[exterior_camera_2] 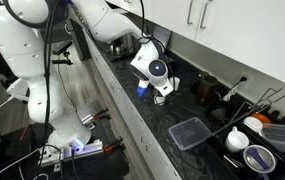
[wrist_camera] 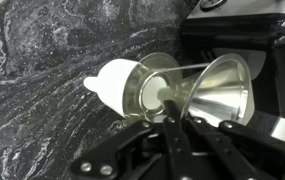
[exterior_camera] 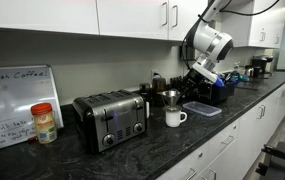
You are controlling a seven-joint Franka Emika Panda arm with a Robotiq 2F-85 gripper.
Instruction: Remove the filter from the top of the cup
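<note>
Silvery filter (wrist_camera: pixel 222 95) stands upright, narrow end seemingly inside cup (wrist_camera: pixel 117 80).

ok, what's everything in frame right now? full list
filter: one, silvery metal funnel, sitting on top of the cup
cup: one, white, on the counter beside the toaster
toaster: one, silver, mid-counter
jar: one, red lid, in front of the whiteboard
whiteboard: one, white with handwriting, leaning on the wall
tray: one, clear plastic, flat next to the cup
holder: one, black box, behind the tray
counter: one, dark marbled
cabinets: several, white, above and below the counter
arm: one, white, reaching down near the holder
fingers: dark, close to the filter's rim; nearly shut
</note>
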